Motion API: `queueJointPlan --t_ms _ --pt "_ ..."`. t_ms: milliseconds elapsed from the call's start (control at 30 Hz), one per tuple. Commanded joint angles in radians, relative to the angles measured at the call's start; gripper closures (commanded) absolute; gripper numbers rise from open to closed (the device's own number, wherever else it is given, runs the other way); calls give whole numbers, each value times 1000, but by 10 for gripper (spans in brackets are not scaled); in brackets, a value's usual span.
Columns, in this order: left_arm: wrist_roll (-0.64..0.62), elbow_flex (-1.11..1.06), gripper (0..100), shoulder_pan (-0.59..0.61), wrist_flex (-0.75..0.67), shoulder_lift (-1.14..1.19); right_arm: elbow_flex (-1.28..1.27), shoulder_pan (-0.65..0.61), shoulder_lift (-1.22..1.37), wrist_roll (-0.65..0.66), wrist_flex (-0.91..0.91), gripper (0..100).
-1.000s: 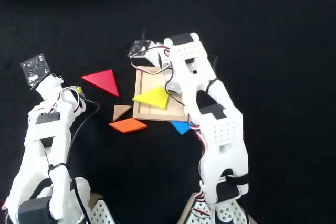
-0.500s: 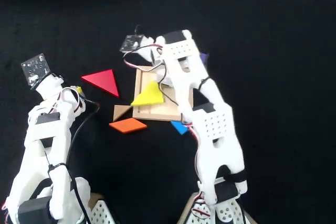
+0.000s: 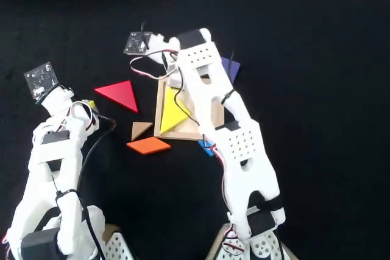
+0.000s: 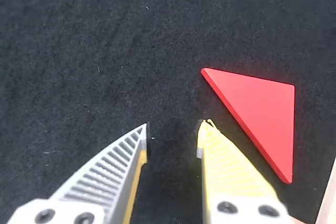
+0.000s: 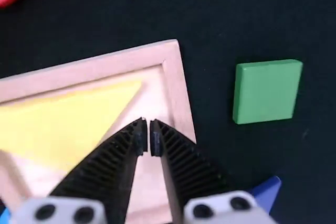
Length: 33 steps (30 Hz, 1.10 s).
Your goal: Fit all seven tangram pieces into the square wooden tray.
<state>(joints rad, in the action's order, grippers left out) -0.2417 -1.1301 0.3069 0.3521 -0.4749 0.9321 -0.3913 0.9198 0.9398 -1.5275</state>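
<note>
The square wooden tray [image 3: 183,133] lies mid-table, with a yellow triangle [image 3: 172,112] inside along its left side. My right gripper [image 5: 147,132] is shut and empty, with its tips just inside a corner of the tray [image 5: 173,77], beside the yellow triangle [image 5: 63,124]. A green square [image 5: 268,90] lies on the cloth just outside that corner. My left gripper [image 4: 173,129] is open, low over bare cloth next to the red triangle [image 4: 257,108]. That red triangle [image 3: 119,94] lies left of the tray.
A small brown triangle [image 3: 140,129] and an orange parallelogram [image 3: 148,145] lie at the tray's front left. A blue piece [image 3: 209,148] sits at its front edge, a purple piece [image 3: 230,68] behind its right side. The right arm spans the tray.
My right arm has swung left across the tray. The yellow triangle turned and slid from the tray's front to its left side. The purple piece came into sight. The left arm kept still.
</note>
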Motion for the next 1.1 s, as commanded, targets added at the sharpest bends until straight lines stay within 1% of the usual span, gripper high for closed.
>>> queueJointPlan --t_ms 0,33,100,133,300,467,667,800,900,1033,1067 --pt "-3 10 835 -5 -14 -20 156 -34 -18 -15 -247 987" --pt "-3 10 835 -5 -14 -20 162 -48 -19 -35 -241 987" --pt "-3 8 835 -7 -14 -20 130 -38 -16 -132 -236 987" --pt "-3 8 835 -7 -12 -20 107 -41 -12 -141 -233 987" --pt "-3 7 835 -5 -14 -20 -13 -61 7 -114 -233 987" --pt "-3 5 835 -5 -15 -20 -27 -72 44 -114 -203 987" --pt "-3 5 835 -5 -15 -20 76 -66 134 -120 -152 987" --pt "-3 7 835 -7 -15 -20 214 -64 193 -121 -140 987" --pt "-3 7 835 -7 -15 -20 329 -64 225 -121 -158 987" --pt "-3 7 835 -7 -15 -20 466 -64 239 -124 -239 987" --pt "-3 7 835 -7 -15 -20 490 -61 234 -149 -241 987"
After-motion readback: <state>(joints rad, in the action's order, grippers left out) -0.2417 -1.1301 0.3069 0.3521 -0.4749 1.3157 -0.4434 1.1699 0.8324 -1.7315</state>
